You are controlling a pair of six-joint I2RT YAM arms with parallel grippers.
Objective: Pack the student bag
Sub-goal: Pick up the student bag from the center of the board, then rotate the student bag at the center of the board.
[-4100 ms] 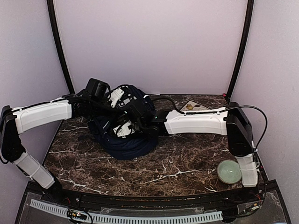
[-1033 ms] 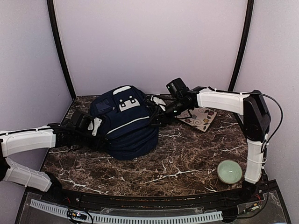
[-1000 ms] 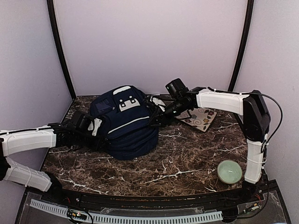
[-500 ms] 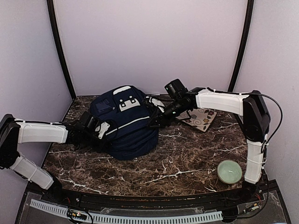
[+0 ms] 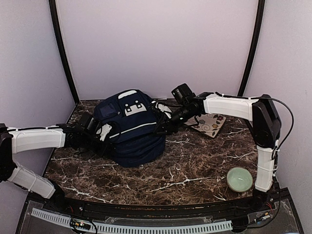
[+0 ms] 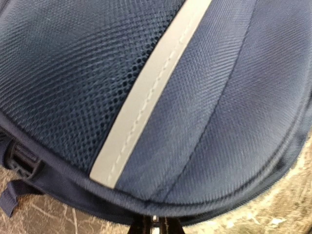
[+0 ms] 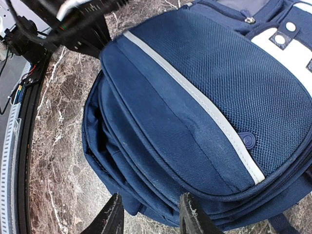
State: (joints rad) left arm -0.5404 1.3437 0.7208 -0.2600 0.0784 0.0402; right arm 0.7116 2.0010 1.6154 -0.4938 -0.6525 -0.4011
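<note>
Student bag (image 5: 130,129) lies on the surface (image 5: 190,168), left of centre and toward the back, with one tool at each flank.

Near right: pale green bowl (image 5: 239,179) stands on the marble, well apart from the bag. Middle: the navy bag lies front panel up, white patch at its far end, a pale trim strip running across the mesh panel. Left tool (image 5: 109,139) is against the bag's left lower edge, closed; the wrist view shows a zip seam at its tip, and I cannot tell whether anything is pinched. Right tool (image 7: 152,207) is just beside the bag's right lower seam, fingers (image 7: 111,217) spread, nothing between them. Far right: a floral mat (image 5: 210,124) lies flat under the right arm.
</note>
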